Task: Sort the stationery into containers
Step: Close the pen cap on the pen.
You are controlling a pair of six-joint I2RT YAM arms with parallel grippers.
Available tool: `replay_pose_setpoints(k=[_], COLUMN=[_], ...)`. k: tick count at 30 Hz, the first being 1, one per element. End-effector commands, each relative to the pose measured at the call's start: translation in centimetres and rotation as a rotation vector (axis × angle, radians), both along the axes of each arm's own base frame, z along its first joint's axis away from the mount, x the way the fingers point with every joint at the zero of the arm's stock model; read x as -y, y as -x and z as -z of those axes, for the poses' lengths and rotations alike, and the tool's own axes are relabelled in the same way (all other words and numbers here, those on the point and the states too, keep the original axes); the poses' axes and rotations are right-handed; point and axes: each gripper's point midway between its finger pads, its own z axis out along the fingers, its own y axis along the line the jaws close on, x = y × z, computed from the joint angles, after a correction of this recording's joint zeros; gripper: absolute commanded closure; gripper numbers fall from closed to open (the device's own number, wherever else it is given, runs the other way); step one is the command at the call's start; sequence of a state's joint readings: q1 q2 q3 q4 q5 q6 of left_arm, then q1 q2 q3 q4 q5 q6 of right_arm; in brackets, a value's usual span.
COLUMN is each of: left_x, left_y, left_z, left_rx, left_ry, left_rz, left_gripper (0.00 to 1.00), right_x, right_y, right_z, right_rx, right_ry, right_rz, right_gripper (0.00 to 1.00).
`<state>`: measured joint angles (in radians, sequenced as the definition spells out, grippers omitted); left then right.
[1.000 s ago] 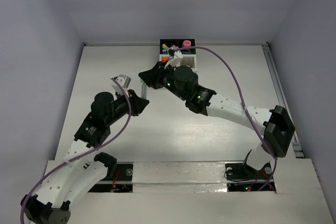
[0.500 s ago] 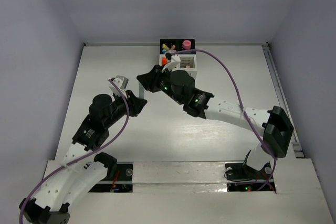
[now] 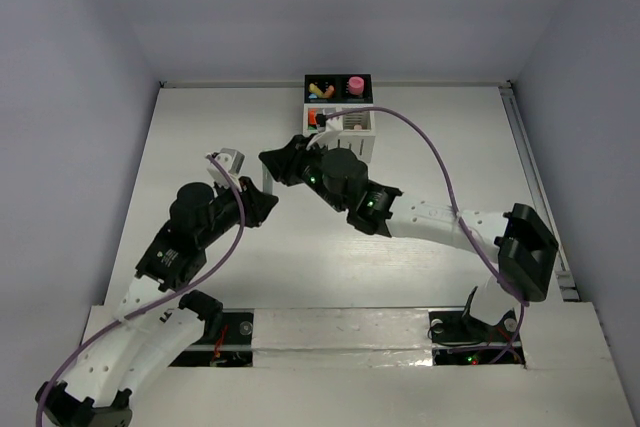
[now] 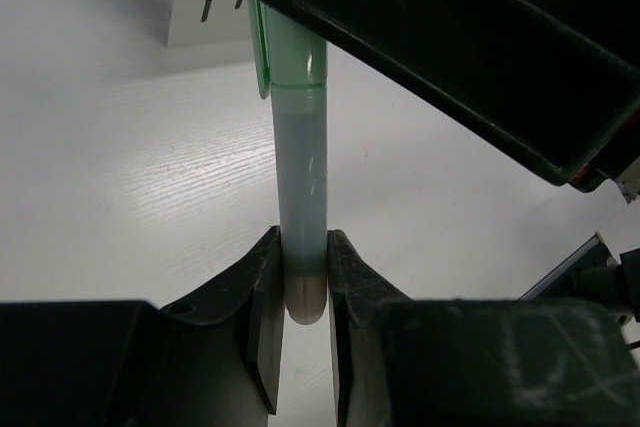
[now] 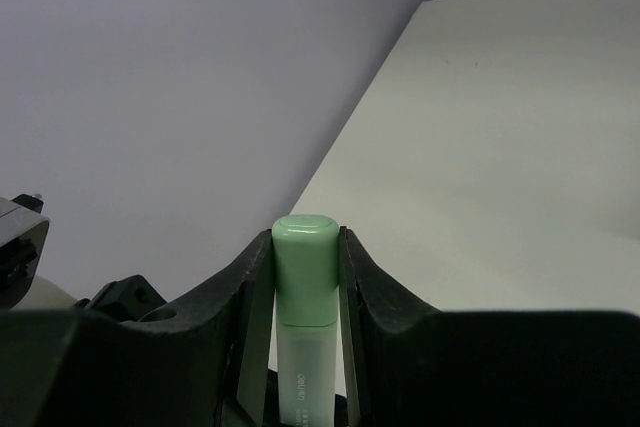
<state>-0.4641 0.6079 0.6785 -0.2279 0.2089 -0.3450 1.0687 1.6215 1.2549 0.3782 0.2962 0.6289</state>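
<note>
Green highlighter [image 4: 300,177] — barrel end clamped in left gripper [image 4: 300,282], extending toward 12 o'clock; cap clamped in right gripper [image 5: 306,247].

Likely lab: bare walled test table [image 3: 480,137]

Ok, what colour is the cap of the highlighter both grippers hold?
Pale green. The highlighter cap shows best in the right wrist view.

The right gripper [image 5: 305,252] has drawn back from the organizer [image 3: 352,127] toward the near edge, so its white compartments show more. The green highlighter [image 4: 300,187] and left gripper [image 4: 300,292] shift slightly along.
</note>
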Motion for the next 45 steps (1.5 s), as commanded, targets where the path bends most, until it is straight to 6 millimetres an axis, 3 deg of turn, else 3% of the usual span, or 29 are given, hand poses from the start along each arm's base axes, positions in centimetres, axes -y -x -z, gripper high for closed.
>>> replay_pose_setpoints(k=[1, 9, 16, 18, 19, 24, 28, 32, 35, 37, 40, 41, 43, 44, 45], left_x=[-0.7, -0.6, -0.1, -0.2, -0.2, 0.0, 0.3, 0.6, 1.0, 1.2, 2.0, 2.3, 2.5, 2.6, 2.6], left_y=[-1.3, -1.5, -2.3, -2.8, -2.8, -3.8, -4.3, -4.7, -4.6, -4.5, -4.1, -3.8, -3.3, -2.7, -2.4], left_z=[-3.0, -3.6, -5.5, -7.7, -7.7, -11.9, -13.6, -16.6, -17.1, -16.4, -13.4, -11.4, -9.5, -7.7, -6.7], left_rx=[0.116, 0.135, 0.166, 0.205, 0.205, 0.277, 0.301, 0.348, 0.347, 0.330, 0.265, 0.225, 0.184, 0.149, 0.130], left_ry=[0.043, 0.054, 0.065, 0.067, 0.067, 0.085, 0.098, 0.127, 0.146, 0.151, 0.141, 0.128, 0.121, 0.111, 0.106], left_rz=[-0.064, -0.066, -0.061, -0.069, -0.069, -0.080, -0.077, -0.076, -0.059, -0.046, -0.001, 0.020, 0.043, 0.063, 0.071], left_gripper=[1.00, 1.00, 1.00, 1.00, 1.00, 1.00, 1.00, 1.00, 1.00, 1.00, 1.00, 0.98, 0.90, 0.82, 0.77], right_x=[-0.8, -1.1, -1.5, -1.2, -1.2, -0.8, -0.9, -1.5, -1.5, -1.0, 0.2, 0.9, 1.5, 2.1, 3.3], right_y=[3.4, 5.6, 8.4, 9.3, 9.3, 11.3, 12.4, 13.4, 13.4, 12.7, 10.0, 8.0, 5.6, 4.1, 1.4], right_z=[0.2, 3.6, 8.1, 9.9, 9.8, 12.2, 13.1, 13.8, 14.0, 13.0, 10.4, 9.6, 6.7, 5.6, 4.3], right_rx=[-0.015, -0.063, -0.138, -0.173, -0.170, -0.217, -0.233, -0.253, -0.259, -0.240, -0.193, -0.182, -0.141, -0.107, -0.090], right_ry=[-0.021, 0.031, 0.097, 0.119, 0.115, 0.150, 0.161, 0.160, 0.151, 0.140, 0.111, 0.096, 0.050, 0.044, 0.026], right_rz=[-0.114, -0.190, -0.256, -0.263, -0.263, -0.288, -0.303, -0.326, -0.320, -0.278, -0.200, -0.157, -0.109, -0.071, -0.005], right_gripper=[1.00, 1.00, 1.00, 1.00, 1.00, 1.00, 1.00, 1.00, 1.00, 1.00, 1.00, 1.00, 1.00, 1.00, 1.00])
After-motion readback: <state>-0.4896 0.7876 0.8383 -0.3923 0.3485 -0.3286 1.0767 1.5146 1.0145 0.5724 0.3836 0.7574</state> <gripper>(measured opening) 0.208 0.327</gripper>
